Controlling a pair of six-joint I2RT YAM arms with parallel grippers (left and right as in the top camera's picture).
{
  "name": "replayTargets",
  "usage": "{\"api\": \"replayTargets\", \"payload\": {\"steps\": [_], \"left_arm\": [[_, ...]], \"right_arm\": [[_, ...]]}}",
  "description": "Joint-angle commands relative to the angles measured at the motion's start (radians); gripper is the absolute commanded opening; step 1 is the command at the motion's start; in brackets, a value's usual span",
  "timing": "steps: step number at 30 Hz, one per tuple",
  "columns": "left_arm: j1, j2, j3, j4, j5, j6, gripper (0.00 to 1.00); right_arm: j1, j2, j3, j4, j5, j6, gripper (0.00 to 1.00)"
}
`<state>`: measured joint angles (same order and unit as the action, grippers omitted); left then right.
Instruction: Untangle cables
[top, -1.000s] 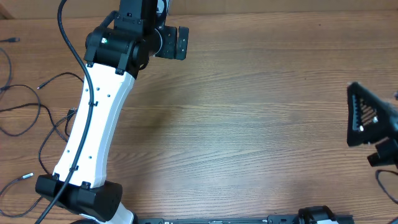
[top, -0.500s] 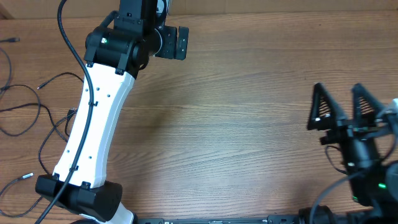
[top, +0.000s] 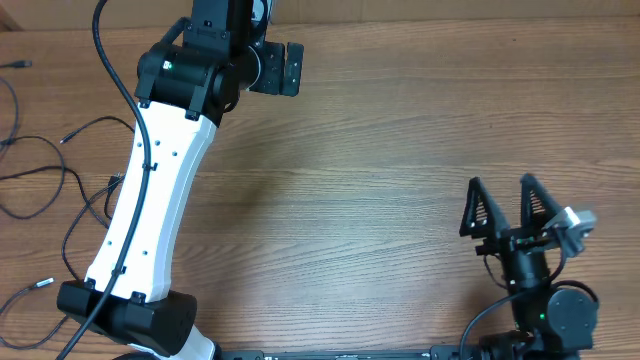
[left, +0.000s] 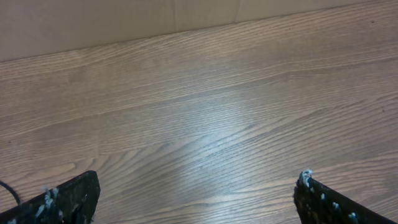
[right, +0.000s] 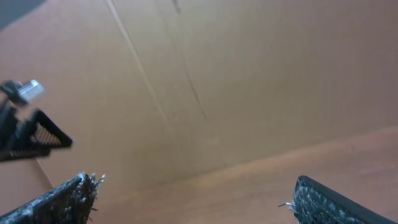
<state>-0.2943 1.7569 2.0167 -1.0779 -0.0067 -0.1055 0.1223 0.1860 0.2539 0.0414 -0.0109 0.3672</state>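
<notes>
**Operator:** State the position of the cables.

**Technician:** In the overhead view, the cables (top: 55, 170) lie on the wooden table (top: 400, 150) at the 9 o'clock edge. They are loose, looping black strands spread from about 10 o'clock to 8 o'clock. Small pale plug tips show on several ends. Some strands run off the frame. Others reach the white arm link (top: 150, 200) of the left arm and are hidden by it.

**Operator:** State the condition of the left gripper.

**Technician:** The left gripper (top: 283, 68) sits near 12 o'clock, well apart from the cables. Its wrist view shows the two fingertips at the bottom corners, spread wide, with only bare wood grain between them.

**Operator:** And the right gripper?

**Technician:** The right gripper (top: 507, 212) stands at about 4 o'clock, tips directed toward 12 o'clock. Its fingers are also spread wide, with only table surface visible between them. It is on the opposite side of the table from the cables. Its wrist camera faces a cardboard wall (right: 249, 74) rising behind the far table edge.
</notes>
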Motion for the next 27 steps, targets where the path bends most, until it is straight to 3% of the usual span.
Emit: {"api": "replayTargets", "payload": {"steps": [1,10,12,27], "left_arm": [[0.000,0.005,0.011,0.001,0.007,-0.014,0.99],[0.000,0.005,0.010,0.001,0.007,-0.014,1.00],[0.000,0.005,0.010,0.001,0.007,-0.014,1.00],[0.000,0.005,0.011,0.001,0.007,-0.014,1.00]], "right_arm": [[0.000,-0.074,-0.082,0.012,0.010,0.029,1.00],[0.001,-0.181,-0.241,-0.044,-0.021,0.056,1.00],[0.001,-0.183,-0.246,-0.121,-0.026,0.055,1.00],[0.001,-0.183,-0.246,-0.123,-0.027,0.048,1.00]]}}
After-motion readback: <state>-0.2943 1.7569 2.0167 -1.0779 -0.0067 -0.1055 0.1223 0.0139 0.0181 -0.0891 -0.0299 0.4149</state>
